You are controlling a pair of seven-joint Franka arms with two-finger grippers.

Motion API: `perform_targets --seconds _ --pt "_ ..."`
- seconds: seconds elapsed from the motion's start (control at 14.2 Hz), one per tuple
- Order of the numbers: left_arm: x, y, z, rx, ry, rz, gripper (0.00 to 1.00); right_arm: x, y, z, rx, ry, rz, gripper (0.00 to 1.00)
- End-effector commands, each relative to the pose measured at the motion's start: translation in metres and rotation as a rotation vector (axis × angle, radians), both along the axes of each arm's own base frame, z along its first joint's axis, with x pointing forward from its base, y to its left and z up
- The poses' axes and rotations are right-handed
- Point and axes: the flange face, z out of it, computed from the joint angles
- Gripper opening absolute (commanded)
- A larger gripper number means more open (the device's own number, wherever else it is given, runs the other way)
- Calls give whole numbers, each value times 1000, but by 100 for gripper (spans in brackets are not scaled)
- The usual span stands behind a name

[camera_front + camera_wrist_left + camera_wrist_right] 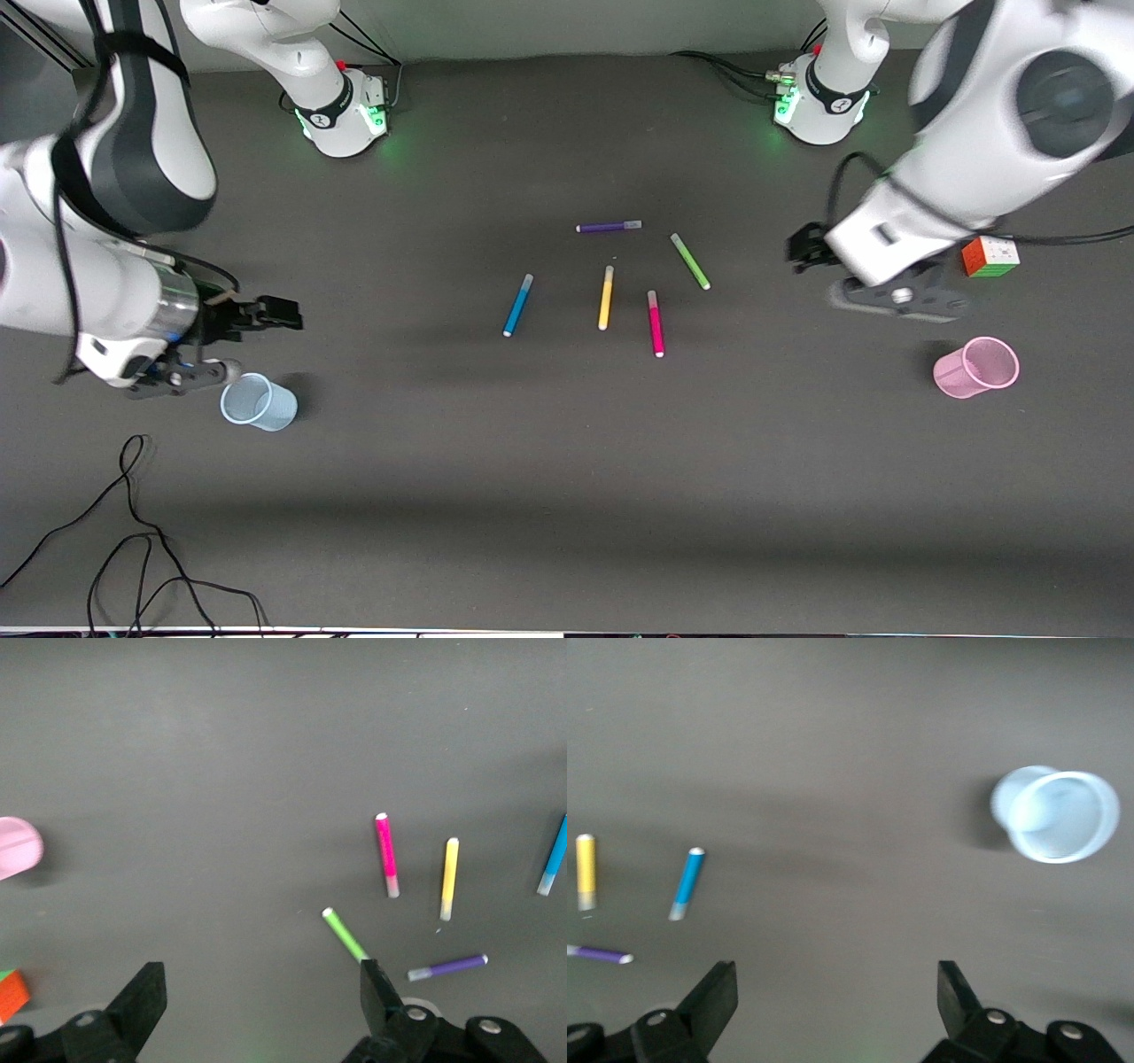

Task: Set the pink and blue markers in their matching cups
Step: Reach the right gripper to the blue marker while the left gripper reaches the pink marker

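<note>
Both claws hung above the desk (567,496) with nothing between their fingers. The left claw (264,997) was spread wide over bare surface at the left arm's end, near the pink cup (976,367) and a colour cube (990,256). The right claw (837,997) was equally wide apart, close beside the blue cup (259,402) at the right arm's end. The blue marker (518,305) and pink marker (656,323) lay flat mid-desk with the yellow pen (606,298) between them, well apart from both cups. Farther from the front camera lay the green pen (690,261) and purple pen (609,227).
</note>
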Motion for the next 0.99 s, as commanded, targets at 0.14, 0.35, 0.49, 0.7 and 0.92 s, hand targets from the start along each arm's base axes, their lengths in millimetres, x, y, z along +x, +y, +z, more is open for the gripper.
perform_targets --seconds 0.14,0.35,0.49,0.7,0.92 --pt "19 -68 -104 31 22 66 98 -3 116 -58 -27 66 -71 100" --pt "27 -75 -170 65 64 138 98 -24 191 -101 -77 94 -104 100" --pt "19 -82 -213 53 55 194 98 -36 232 -135 -105 99 -163 100" --pt "-12 -107 -257 30 1 216 97 -48 268 -197 -121 108 -235 100" --pt "-35 -127 -271 30 14 186 98 -45 260 -251 -96 192 -303 100"
